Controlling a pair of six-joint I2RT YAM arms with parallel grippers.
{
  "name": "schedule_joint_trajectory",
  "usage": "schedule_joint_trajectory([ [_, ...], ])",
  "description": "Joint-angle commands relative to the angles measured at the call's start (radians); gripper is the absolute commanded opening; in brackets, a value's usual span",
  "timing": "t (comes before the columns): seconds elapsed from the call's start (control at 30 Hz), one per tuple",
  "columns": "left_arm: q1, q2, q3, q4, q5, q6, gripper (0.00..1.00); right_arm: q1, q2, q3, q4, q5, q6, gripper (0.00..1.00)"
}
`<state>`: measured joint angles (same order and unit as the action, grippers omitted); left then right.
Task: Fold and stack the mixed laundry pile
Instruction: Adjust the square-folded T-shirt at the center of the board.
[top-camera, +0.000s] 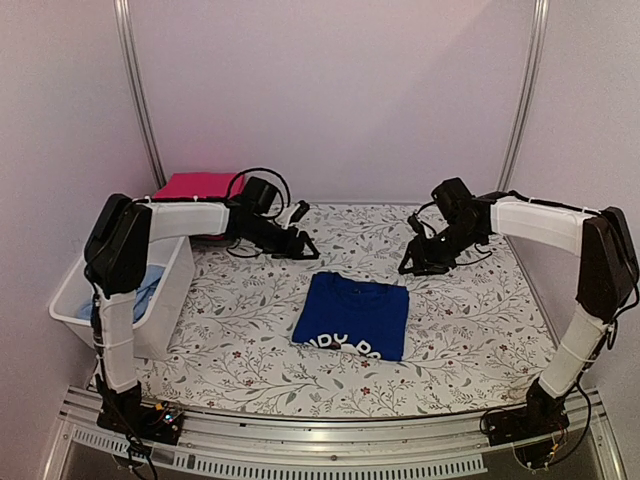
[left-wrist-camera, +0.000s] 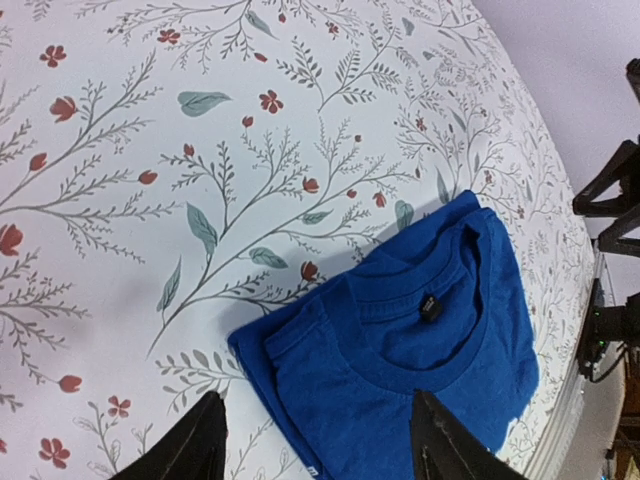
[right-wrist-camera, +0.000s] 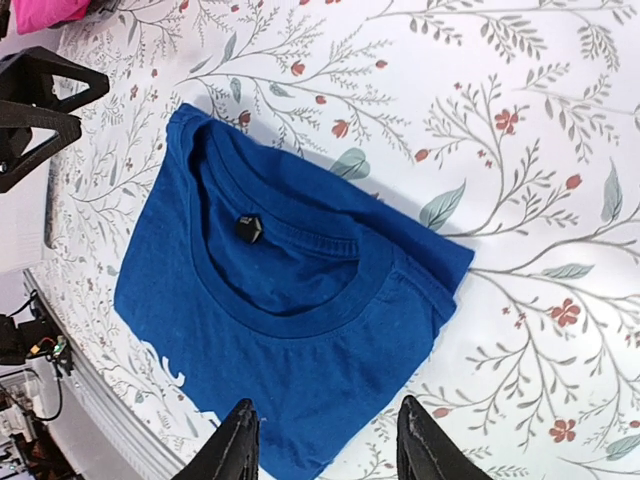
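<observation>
Floral tablecloth (top-camera: 250, 330) bears folded blue shirt (top-camera: 353, 315) between open left pincer (left-wrist-camera: 318, 418) and open right pincer (right-wrist-camera: 326, 420), basket (top-camera: 172, 292) aside

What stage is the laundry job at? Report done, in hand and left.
Done: the blue T-shirt lies folded mid-table; the pink garment lies flat at the far left corner. In hand: nothing; the left gripper and right gripper are both open near the shirt. Left: pale-blue cloth sits in the white basket, and the T-shirt is not yet stacked with the pink one.
</observation>
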<state>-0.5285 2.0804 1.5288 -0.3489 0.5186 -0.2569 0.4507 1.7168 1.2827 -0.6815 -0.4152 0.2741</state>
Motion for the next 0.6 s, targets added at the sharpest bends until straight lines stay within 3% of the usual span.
schedule_joint_trajectory([
  [0.0,-0.036,0.083,0.087,0.0,0.008,0.144,0.62,0.014,0.072,0.056,0.006,0.132,-0.088,0.44],
  [0.2,-0.118,0.188,0.24,-0.104,-0.103,0.351,0.61,0.029,0.167,0.156,0.04,0.124,-0.151,0.43],
  [0.37,-0.133,0.215,0.279,-0.088,-0.102,0.392,0.58,0.074,0.274,0.243,0.017,0.165,-0.22,0.44],
  [0.57,-0.16,0.264,0.323,-0.097,-0.208,0.45,0.57,0.108,0.37,0.292,-0.003,0.211,-0.275,0.47],
])
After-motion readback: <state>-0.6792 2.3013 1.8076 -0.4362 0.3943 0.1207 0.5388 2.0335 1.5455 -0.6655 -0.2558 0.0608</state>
